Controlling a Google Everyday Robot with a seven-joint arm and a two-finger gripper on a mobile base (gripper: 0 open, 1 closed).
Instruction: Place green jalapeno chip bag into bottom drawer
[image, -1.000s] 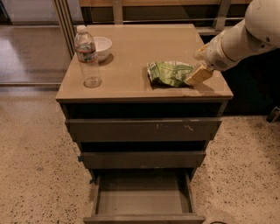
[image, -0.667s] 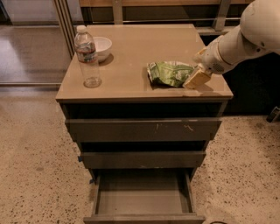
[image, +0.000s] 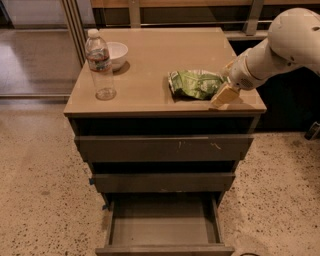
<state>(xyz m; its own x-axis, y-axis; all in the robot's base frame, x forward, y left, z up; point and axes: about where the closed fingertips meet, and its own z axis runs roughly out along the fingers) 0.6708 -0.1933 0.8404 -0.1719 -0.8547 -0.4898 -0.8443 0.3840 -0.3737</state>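
The green jalapeno chip bag (image: 194, 83) lies flat on the tan cabinet top (image: 155, 60), towards its right front. My gripper (image: 223, 91) comes in from the right on a white arm and sits at the bag's right end, low over the top near the front right corner. One tan finger (image: 223, 96) shows beside the bag; the other is hidden. The bottom drawer (image: 162, 227) is pulled open at the foot of the cabinet, and its grey tray shows nothing inside.
A clear water bottle (image: 99, 65) stands at the left of the cabinet top, with a white bowl (image: 115, 53) behind it. The two upper drawers (image: 165, 148) are pulled out a little. Speckled floor surrounds the cabinet; a dark shelf lies behind the arm.
The gripper has edged slightly left and down along the bag's right end. The bag, bottle and drawers have not moved.
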